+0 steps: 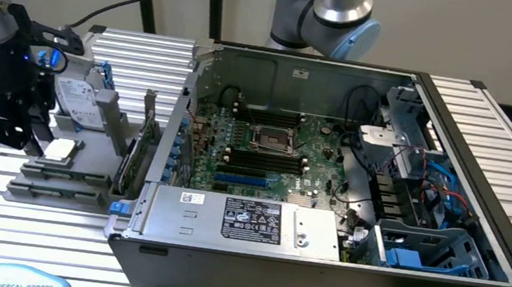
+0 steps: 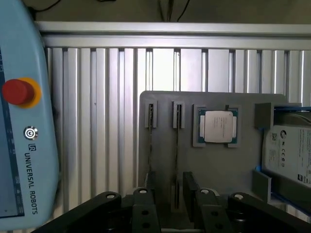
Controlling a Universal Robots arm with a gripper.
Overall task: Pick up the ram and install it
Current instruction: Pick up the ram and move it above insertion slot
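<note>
Claw (image 2: 169, 177) wide open, empty, over ram (image 2: 177, 145)

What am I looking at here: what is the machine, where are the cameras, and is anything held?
This is one robot arm with a two-fingered gripper. The exterior view looks from off the arm at an open computer case on a ribbed table; the wrist view looks along the gripper. Beside the case, a grey holder carries a processor chip, a hard drive and the ram, standing edge-on. The gripper is open above the ram and holds nothing. The blue panel with the red button is a control pendant.
</note>
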